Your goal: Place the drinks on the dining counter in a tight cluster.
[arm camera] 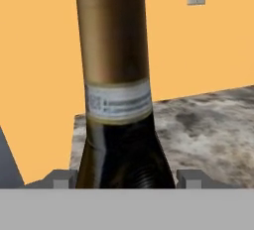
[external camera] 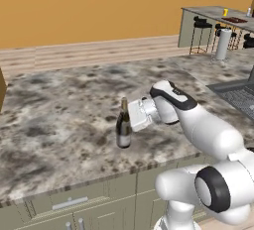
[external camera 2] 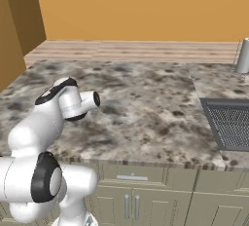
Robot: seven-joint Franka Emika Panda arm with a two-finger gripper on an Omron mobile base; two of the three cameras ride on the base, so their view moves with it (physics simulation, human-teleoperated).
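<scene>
Hand view, wine bottle [arm camera: 116, 105] upright, neck up

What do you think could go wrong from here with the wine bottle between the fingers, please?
1. The wine bottle is tall and narrow; the gripper brackets it with its fingers on either side, so an off-centre close might tip it on the marbled counter.
2. The dining counter stands far across the floor, so a loose grip could slip during the carry.
3. Grip contact cannot be confirmed from these views.
</scene>
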